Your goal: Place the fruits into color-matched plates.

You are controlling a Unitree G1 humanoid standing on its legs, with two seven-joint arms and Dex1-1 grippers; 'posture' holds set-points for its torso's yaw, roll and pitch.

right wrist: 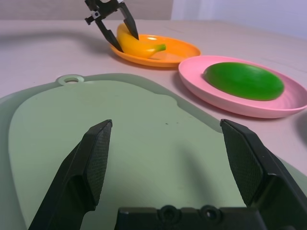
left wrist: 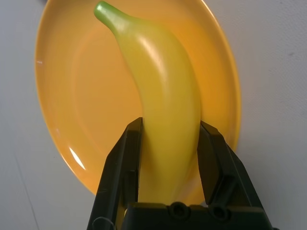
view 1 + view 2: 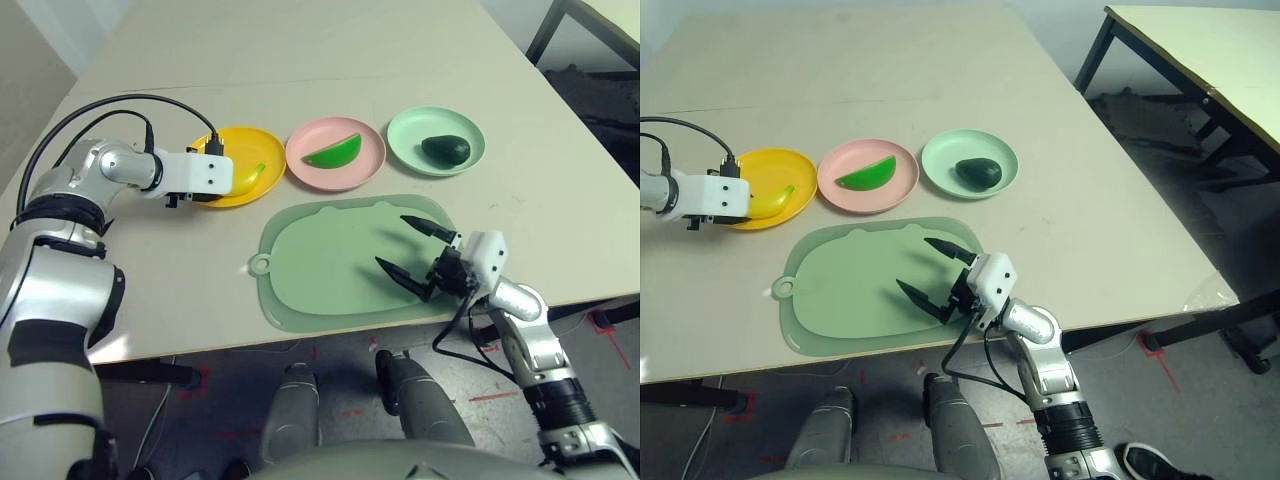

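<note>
Overhead head stereo; close wrist views, both sharing the banana (image 2: 163, 96).

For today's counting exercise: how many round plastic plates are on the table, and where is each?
3, in a row behind the mat: the round yellow plastic plate on the robot's left, the pink plate in the middle, the mint green plate on the right. None seems hidden.

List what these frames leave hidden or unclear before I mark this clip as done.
- Banana: its lower end is hidden between the left end effector fingers in the left wrist view, and by the wrist housing in the head views.
- Watermelon wedge: its red flesh is not visible, only green rind.
- Yellow plate: its near-left part is covered by the left wrist.
</note>
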